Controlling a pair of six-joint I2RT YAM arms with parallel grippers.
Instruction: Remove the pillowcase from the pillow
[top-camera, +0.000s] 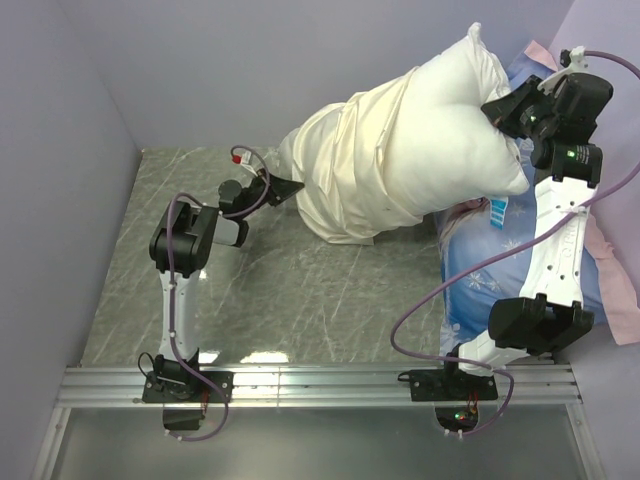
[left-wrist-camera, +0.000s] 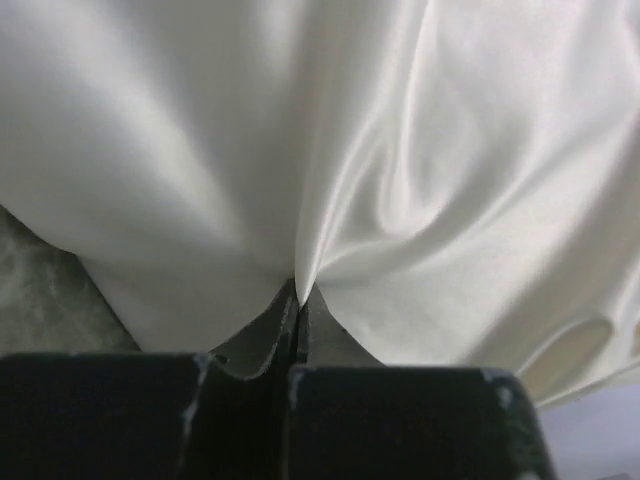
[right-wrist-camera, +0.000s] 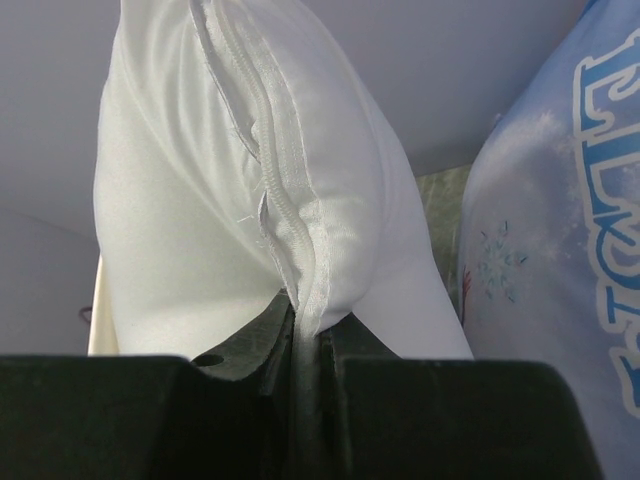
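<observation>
The white pillow (top-camera: 460, 120) hangs tilted above the table, its upper end bare. The cream pillowcase (top-camera: 355, 170) covers its lower half, bunched and wrinkled, and reaches down to the tabletop. My left gripper (top-camera: 287, 188) is at the pillowcase's lower left end. In the left wrist view it (left-wrist-camera: 298, 298) is shut on a thin fold of the pillowcase (left-wrist-camera: 420, 160). My right gripper (top-camera: 507, 108) holds the pillow's upper right end up. In the right wrist view it (right-wrist-camera: 312, 322) is shut on the pillow's (right-wrist-camera: 180, 220) zipped seam.
A blue "ELSA" printed pillow (top-camera: 495, 275) with a pink edge (top-camera: 612, 290) lies under the right arm, also seen as blue print (right-wrist-camera: 560, 250). Lilac walls close in the grey marbled table (top-camera: 290, 300). A metal rail (top-camera: 320, 385) runs along the near edge.
</observation>
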